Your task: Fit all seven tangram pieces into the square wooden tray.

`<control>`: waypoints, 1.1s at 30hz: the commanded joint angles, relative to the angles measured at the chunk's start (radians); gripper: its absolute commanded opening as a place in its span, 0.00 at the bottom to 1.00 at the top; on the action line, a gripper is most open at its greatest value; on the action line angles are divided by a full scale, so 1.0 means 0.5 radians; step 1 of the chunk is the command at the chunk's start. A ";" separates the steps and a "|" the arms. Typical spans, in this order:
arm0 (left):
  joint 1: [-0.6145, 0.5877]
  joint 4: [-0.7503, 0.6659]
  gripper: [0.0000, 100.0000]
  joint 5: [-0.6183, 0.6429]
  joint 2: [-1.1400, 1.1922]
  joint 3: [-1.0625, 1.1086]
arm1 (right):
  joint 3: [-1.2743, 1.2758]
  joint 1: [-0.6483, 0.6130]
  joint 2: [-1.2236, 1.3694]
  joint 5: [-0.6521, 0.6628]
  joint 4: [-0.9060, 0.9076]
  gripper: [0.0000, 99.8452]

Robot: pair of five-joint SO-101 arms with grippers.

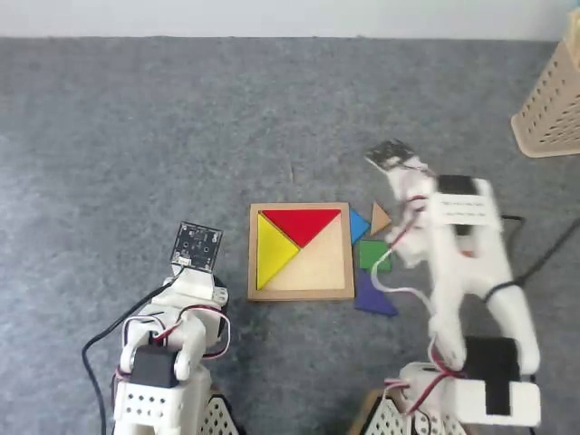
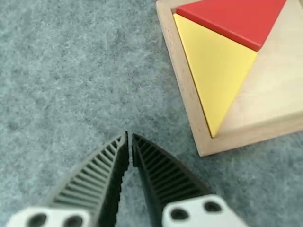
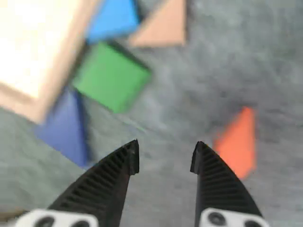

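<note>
The square wooden tray (image 1: 301,288) lies mid-table and holds a red triangle (image 1: 302,225) and a yellow triangle (image 1: 274,249). Beside its right edge lie a blue piece (image 1: 359,224), a tan triangle (image 1: 380,218), a green square (image 1: 372,255) and a dark blue piece (image 1: 373,294). My right gripper (image 3: 165,150) hovers open over the carpet between the green square (image 3: 111,75) and an orange parallelogram (image 3: 239,142), holding nothing. My left gripper (image 2: 129,139) is shut and empty, just off the tray's near left corner (image 2: 203,146).
A cream slatted basket (image 1: 553,100) stands at the far right edge. Grey carpet (image 1: 136,136) covers the table, with open room left of and behind the tray. The right arm (image 1: 458,245) hangs over the loose pieces and hides part of that area.
</note>
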 commanded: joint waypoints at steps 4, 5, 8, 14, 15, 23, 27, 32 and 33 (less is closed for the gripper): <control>-0.003 0.012 0.01 0.012 -0.043 -0.038 | -0.101 0.397 -0.075 1.025 0.029 0.19; -0.003 0.012 0.01 0.012 -0.043 -0.038 | -0.107 0.434 -0.075 1.089 0.029 0.19; -0.003 0.012 0.01 0.012 -0.043 -0.038 | -0.110 0.526 -0.072 1.252 0.008 0.20; -0.003 0.012 0.01 0.012 -0.043 -0.038 | -0.089 0.643 -0.057 1.338 -0.158 0.27; -0.003 0.012 0.01 0.012 -0.043 -0.038 | -0.074 0.655 -0.032 1.347 -0.210 0.27; -0.003 0.012 0.01 0.012 -0.043 -0.038 | -0.034 0.658 0.394 1.412 -0.434 0.26; -0.003 0.012 0.01 0.012 -0.043 -0.038 | -0.031 0.658 0.499 1.402 -0.440 0.26; -0.003 0.012 0.01 0.012 -0.043 -0.038 | -0.028 0.621 0.508 1.065 -0.440 0.21; -0.003 0.012 0.01 0.012 -0.043 -0.038 | -0.028 0.597 0.505 0.964 -0.440 0.17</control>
